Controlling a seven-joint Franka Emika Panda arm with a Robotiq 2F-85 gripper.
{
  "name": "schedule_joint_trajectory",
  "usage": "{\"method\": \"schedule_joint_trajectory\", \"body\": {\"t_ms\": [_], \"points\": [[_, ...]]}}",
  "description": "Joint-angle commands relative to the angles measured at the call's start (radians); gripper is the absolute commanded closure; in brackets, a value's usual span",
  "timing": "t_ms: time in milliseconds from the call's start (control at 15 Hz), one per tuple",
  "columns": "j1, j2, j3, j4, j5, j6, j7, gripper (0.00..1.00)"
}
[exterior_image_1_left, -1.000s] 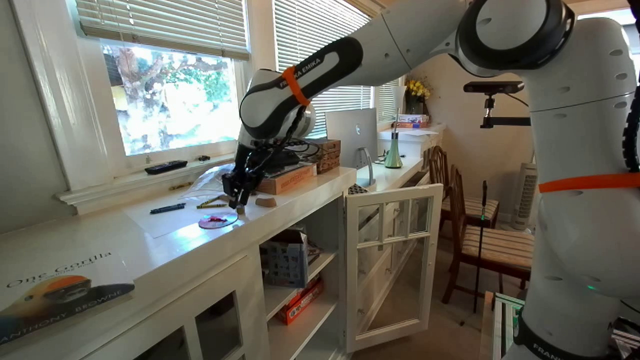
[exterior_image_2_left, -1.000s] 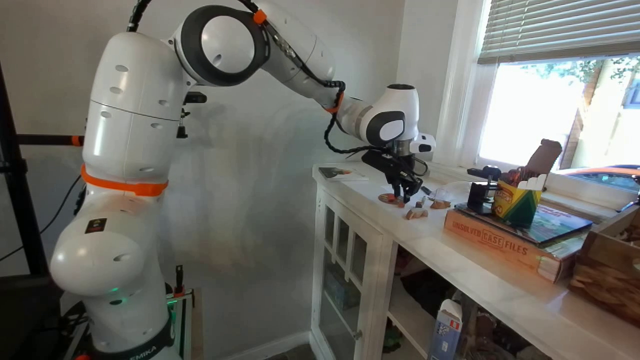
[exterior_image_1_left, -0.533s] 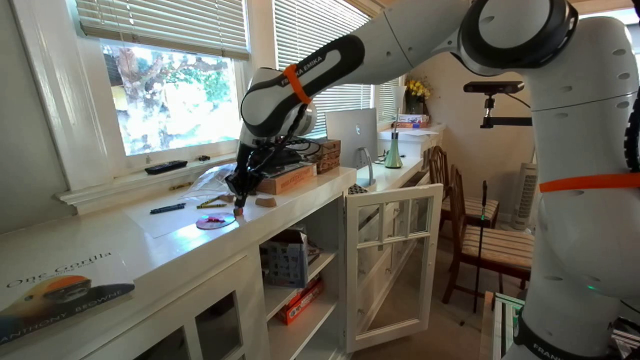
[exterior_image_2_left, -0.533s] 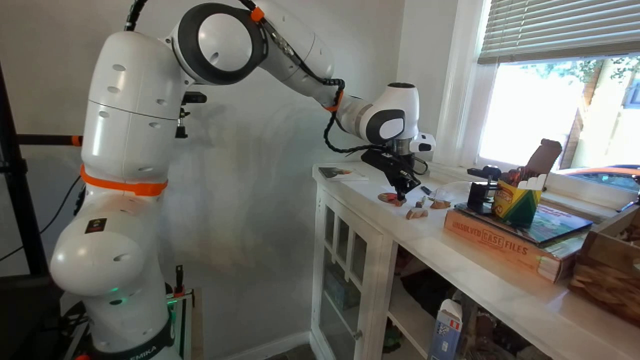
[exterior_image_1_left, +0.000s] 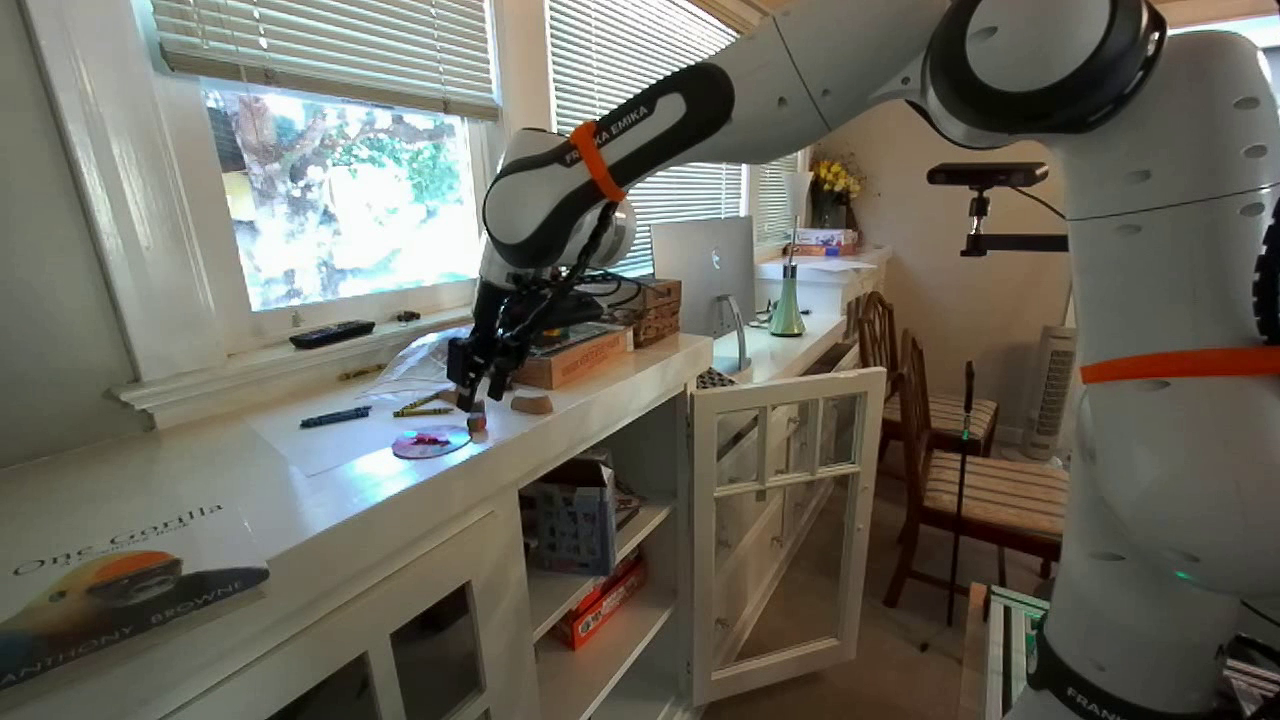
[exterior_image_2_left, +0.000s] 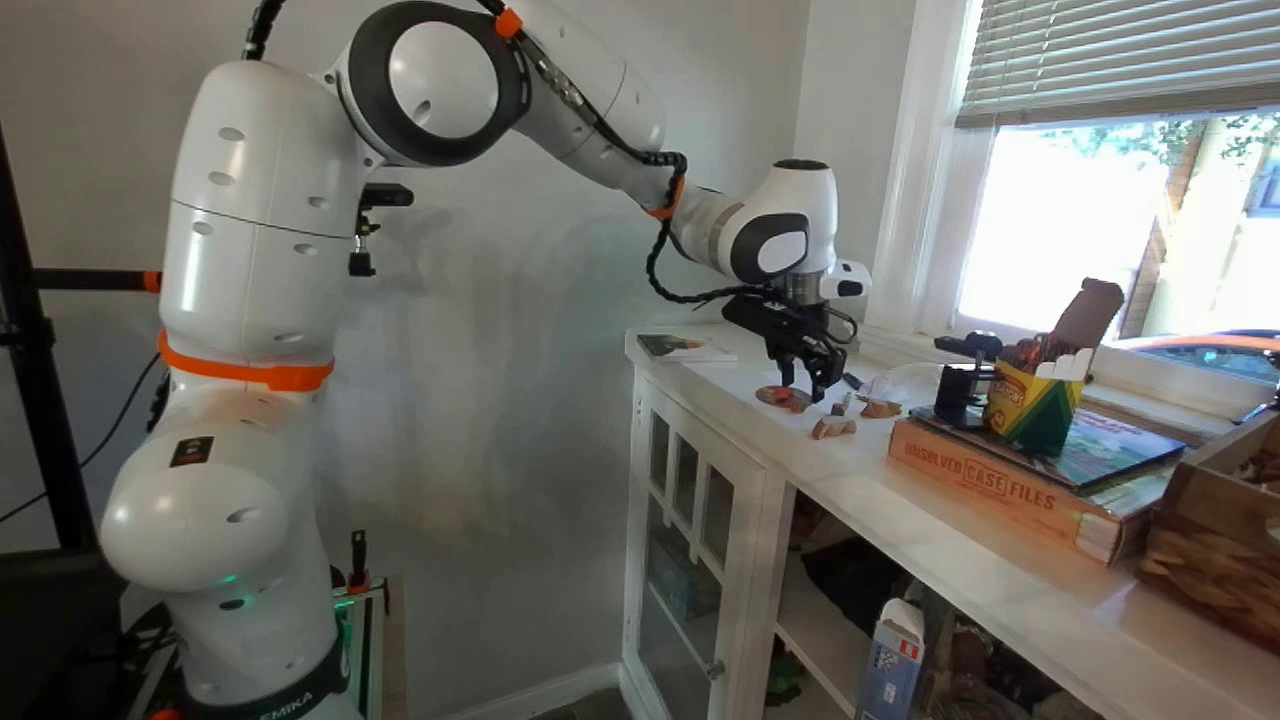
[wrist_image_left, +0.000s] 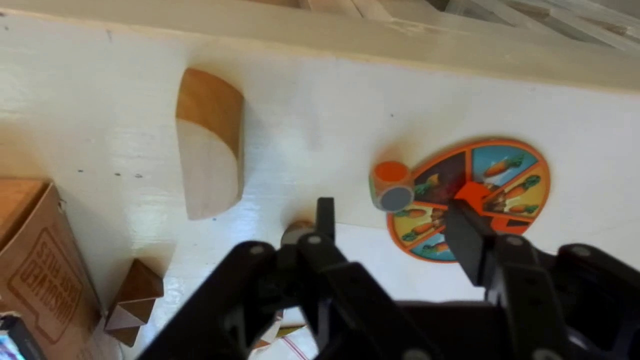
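The white arm wears orange bands, its black cable at twelve o'clock in an exterior view; round screws stud the black gripper.

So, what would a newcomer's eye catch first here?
Probably the big white robot arm, reaching over a white cabinet top by the window. At its end, the black gripper is open near a small block with an orange face, beside a bright round disc with carrot pictures. The One Gorilla book stands out too, low in an exterior view's left corner.
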Motion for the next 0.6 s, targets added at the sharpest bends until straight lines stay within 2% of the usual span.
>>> {"method": "schedule_joint_trajectory", "body": {"t_ms": [0, 67, 267, 333, 533], "points": [[0.002, -0.02, 0.001, -0.036, -0.003, -0.008, -0.037, 0.06], [0.002, -0.019, 0.001, -0.037, -0.003, -0.006, -0.044, 0.01], [0.003, -0.011, 0.002, -0.043, -0.009, 0.004, -0.067, 0.01], [0.003, -0.01, 0.003, -0.044, -0.009, 0.008, -0.073, 0.2], [0.003, -0.01, 0.005, -0.05, -0.006, 0.027, -0.089, 0.34]]}}
